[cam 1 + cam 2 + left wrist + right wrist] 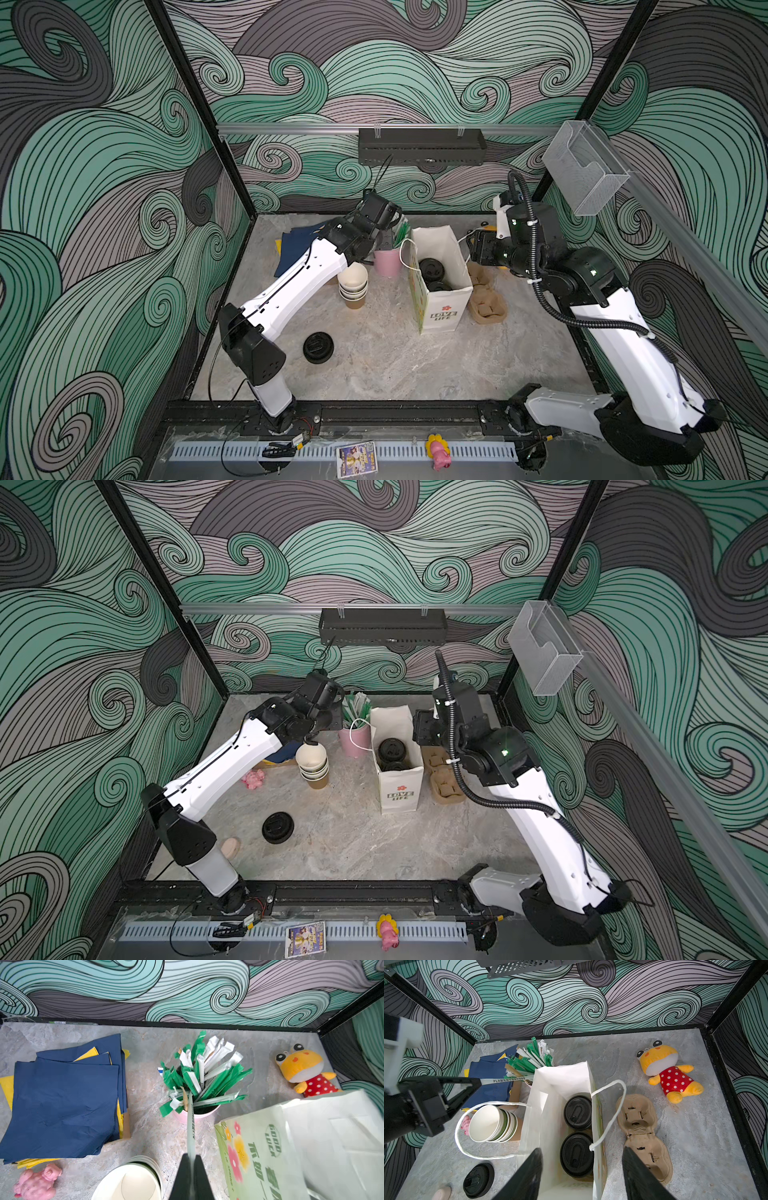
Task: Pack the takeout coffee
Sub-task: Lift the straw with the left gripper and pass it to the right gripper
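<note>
Your left gripper (192,1156) is clamped on one long paper-wrapped straw (190,1126), whose far end lies among the others in the round pink cup (207,1113) just ahead of the fingertips. The two takeout coffee cups, showing only round black plastic sip lids (577,1112), stand inside the tall white paper bag (544,1084), directly below your right gripper (581,1150), whose jaws hang spread and empty. The coffee looks packed, and the straw seems to be the step in hand. Next, lift it clear and swing it over the bag mouth beside you.

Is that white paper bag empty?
No, the paper bag holds two cups with black lids, side by side.
</note>
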Tool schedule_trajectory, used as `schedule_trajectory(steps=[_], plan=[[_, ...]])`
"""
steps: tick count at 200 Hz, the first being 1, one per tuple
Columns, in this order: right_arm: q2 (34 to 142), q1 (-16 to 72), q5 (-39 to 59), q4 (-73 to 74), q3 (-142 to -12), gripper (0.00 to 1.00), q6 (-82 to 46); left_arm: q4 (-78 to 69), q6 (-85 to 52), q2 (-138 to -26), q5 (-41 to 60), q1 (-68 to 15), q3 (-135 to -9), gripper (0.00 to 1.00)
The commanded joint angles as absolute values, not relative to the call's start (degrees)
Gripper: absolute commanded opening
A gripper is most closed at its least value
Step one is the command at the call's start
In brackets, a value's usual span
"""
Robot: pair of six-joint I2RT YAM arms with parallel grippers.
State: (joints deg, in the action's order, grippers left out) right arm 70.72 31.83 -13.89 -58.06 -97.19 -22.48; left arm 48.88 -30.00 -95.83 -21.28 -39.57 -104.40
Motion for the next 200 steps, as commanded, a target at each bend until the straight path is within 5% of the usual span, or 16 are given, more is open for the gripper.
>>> schedule_trajectory(steps=[1, 64, 148, 200], plan=[[69.99, 31.38, -12.99, -58.89, -97.86, 0.62, -21.15, 49.65, -27.98, -92.15, -19.49, -39.97, -103.89, 0.00], [71.50, 31.29, -7.10, -59.07, -102.32, 0.63, -14.00, 52.41, -22.05, -84.84, -16.19, -39.95, -104.54, 0.00], [82.03, 34.05, 22.95, -55.22, -113.92, 0.64, 9.13, 45.37, -3.59, -71.47, -1.85, -39.98, -100.83, 0.00], [86.86, 40.99, 19.92, -55.18, -116.11, 0.62, 30.64, 35.75, -1.00, -67.56, 7.39, -40.10, -94.18, 0.00]])
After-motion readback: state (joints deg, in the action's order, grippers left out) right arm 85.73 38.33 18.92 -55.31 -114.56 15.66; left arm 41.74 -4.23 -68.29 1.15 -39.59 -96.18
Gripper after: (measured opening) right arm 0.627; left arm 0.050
